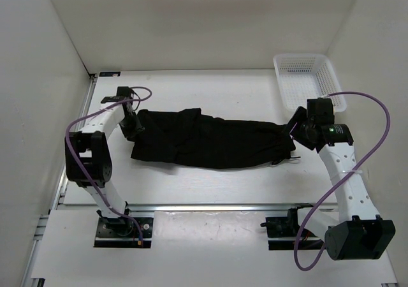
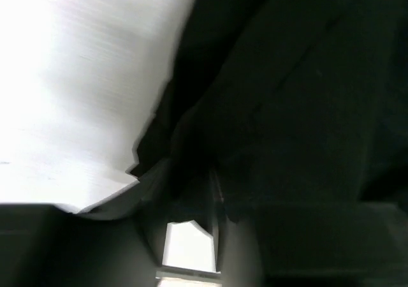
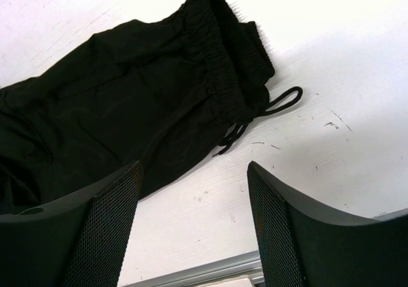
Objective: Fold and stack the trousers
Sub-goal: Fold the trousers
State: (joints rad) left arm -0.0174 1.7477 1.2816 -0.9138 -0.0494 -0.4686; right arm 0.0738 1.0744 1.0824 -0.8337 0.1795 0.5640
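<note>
The black trousers (image 1: 210,140) lie stretched left to right across the middle of the table. Their elastic waist points right, with a black cord (image 3: 280,102) trailing onto the white surface. My left gripper (image 1: 132,129) is down at the left, leg end. In the blurred left wrist view, dark cloth (image 2: 306,95) fills most of the picture, and its edge hangs between the narrowed fingers of the left gripper (image 2: 188,194). A firm pinch cannot be made out. My right gripper (image 1: 294,126) hovers by the waist; the right gripper (image 3: 193,172) is open over bare table, just short of the trousers (image 3: 115,89).
A white mesh basket (image 1: 306,76) stands at the back right, just behind the right arm. White walls close in the table on the left, back and right. An aluminium rail (image 1: 210,206) runs along the near edge.
</note>
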